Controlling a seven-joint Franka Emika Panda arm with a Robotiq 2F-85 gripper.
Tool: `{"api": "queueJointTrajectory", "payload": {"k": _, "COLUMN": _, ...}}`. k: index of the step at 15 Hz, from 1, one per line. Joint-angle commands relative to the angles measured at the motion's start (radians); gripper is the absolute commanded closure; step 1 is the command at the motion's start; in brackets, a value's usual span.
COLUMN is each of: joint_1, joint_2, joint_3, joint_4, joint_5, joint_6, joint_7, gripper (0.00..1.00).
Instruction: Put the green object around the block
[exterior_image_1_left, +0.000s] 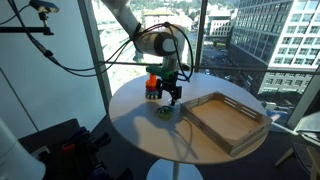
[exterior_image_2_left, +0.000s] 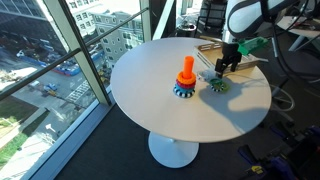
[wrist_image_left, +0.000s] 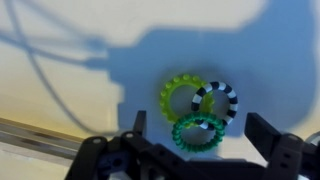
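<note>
The green object (wrist_image_left: 198, 133) lies tilted on the white table (exterior_image_2_left: 150, 100), not yet on the block. In the wrist view it is bunched with two others: a yellow-green ring (wrist_image_left: 183, 97) at its 11 o'clock and a black-and-white striped ring (wrist_image_left: 217, 101) at its 1 o'clock, both touching or overlapping its upper edge. The gripper (wrist_image_left: 199, 122) hangs over it with jaws spread wide, empty, one at the ring's 9 o'clock and one at its 3 o'clock. The block (exterior_image_2_left: 186, 70) stands apart on the table, at about 10 o'clock from the rings in an exterior view; the wooden tray (exterior_image_1_left: 228, 120) sits beyond.

The risk is the crowding. Closing now may pinch a neighbour along with the green piece, or nudge the cluster askew, and a thin flat ring gives little to hold, so it may slip out before reaching the peg
</note>
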Motion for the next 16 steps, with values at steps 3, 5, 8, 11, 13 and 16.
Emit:
{"api": "queueJointTrajectory", "payload": {"k": 3, "joint_1": 0.003, "joint_2": 0.076, "joint_3": 0.006, "joint_4": 0.055, "joint_5": 0.011, "joint_6": 0.019, "joint_7": 0.002, "gripper": 0.0}}
{"api": "queueJointTrajectory", "payload": {"k": 5, "joint_1": 0.002, "joint_2": 0.093, "joint_3": 0.009, "joint_4": 0.067, "joint_5": 0.011, "joint_6": 0.026, "joint_7": -0.003, "gripper": 0.0}}
{"api": "queueJointTrajectory", "payload": {"k": 8, "joint_1": 0.003, "joint_2": 0.113, "joint_3": 0.01, "joint_4": 0.081, "joint_5": 0.009, "joint_6": 0.037, "joint_7": -0.004, "gripper": 0.0}}
{"api": "queueJointTrajectory", "payload": {"k": 11, "joint_1": 0.003, "joint_2": 0.131, "joint_3": 0.012, "joint_4": 0.095, "joint_5": 0.008, "joint_6": 0.047, "joint_7": -0.008, "gripper": 0.0}}
{"api": "queueJointTrajectory", "payload": {"k": 13, "joint_1": 0.002, "joint_2": 0.142, "joint_3": 0.014, "joint_4": 0.106, "joint_5": 0.009, "joint_6": 0.048, "joint_7": -0.011, "gripper": 0.0}}
{"api": "queueJointTrajectory", "payload": {"k": 16, "joint_1": 0.003, "joint_2": 0.157, "joint_3": 0.016, "joint_4": 0.122, "joint_5": 0.009, "joint_6": 0.044, "joint_7": -0.012, "gripper": 0.0}}
